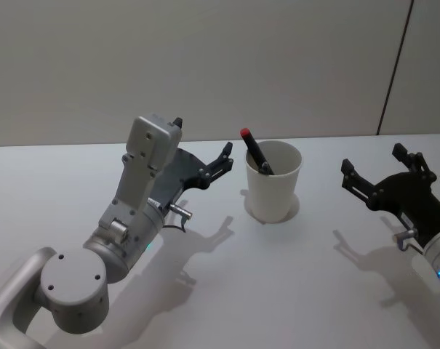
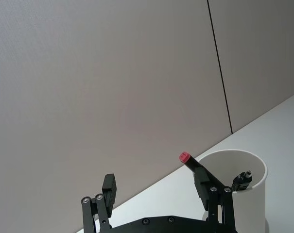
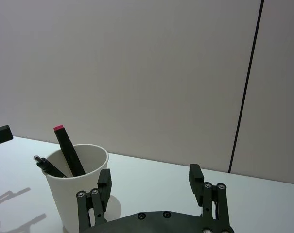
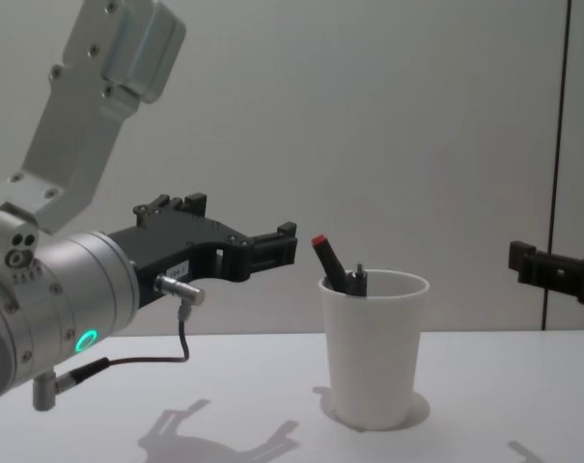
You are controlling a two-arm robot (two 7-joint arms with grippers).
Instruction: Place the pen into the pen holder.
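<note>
Head view: pen was seen standing in the light, tippable pen holder, red cap up. Left gripper and right gripper were spread apart and empty. A grip below the cap would probably suit the stiff, slick barrel.

the pen sits in the pen holder, left gripper just left of it, right gripper off to its right.

Looks like a lab or test room, not a home. Plain smooth white counter, bare apart from one plain white tapered paper cup w/ pens in it. Behind it a blank grey-beige panelled wall w/ a thin dark vertical seam. No decor, even indoor lighting.
</note>
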